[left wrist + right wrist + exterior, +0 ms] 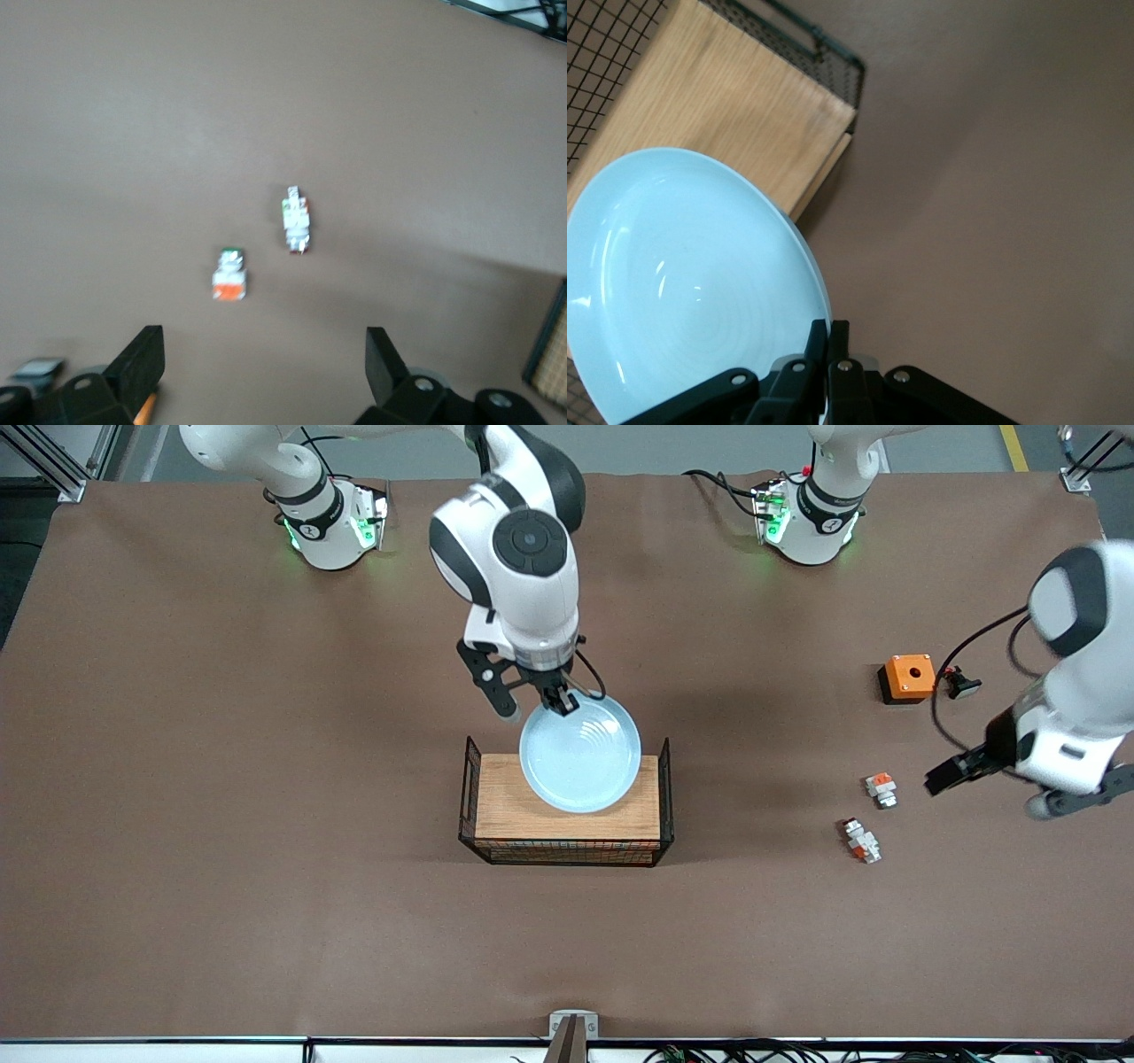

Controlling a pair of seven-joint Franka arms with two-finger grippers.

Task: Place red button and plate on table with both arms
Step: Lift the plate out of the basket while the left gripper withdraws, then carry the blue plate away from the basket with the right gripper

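— Right gripper [560, 701]? 
— Clamped tight on the rim of the plate [580, 753], holding it tilted over the wooden board [567, 808] in the wire basket [469, 797] at mid-table [221, 824].

— Plate touching the board? 
— Hard to tell; rim overhanging the board's edge toward the robots' bases.

— Left gripper [266, 372]? 
— Wide open, holding nothing, up in the air above the table near the left arm's end.

— Red button [861, 840]? 
— Lying on the table toward the left arm's end, well apart from the basket. Just beside it, slightly farther from the front camera, a stubbier white block [881, 789]. Farther still, an orange box [908, 677] beside a black knob [961, 685].
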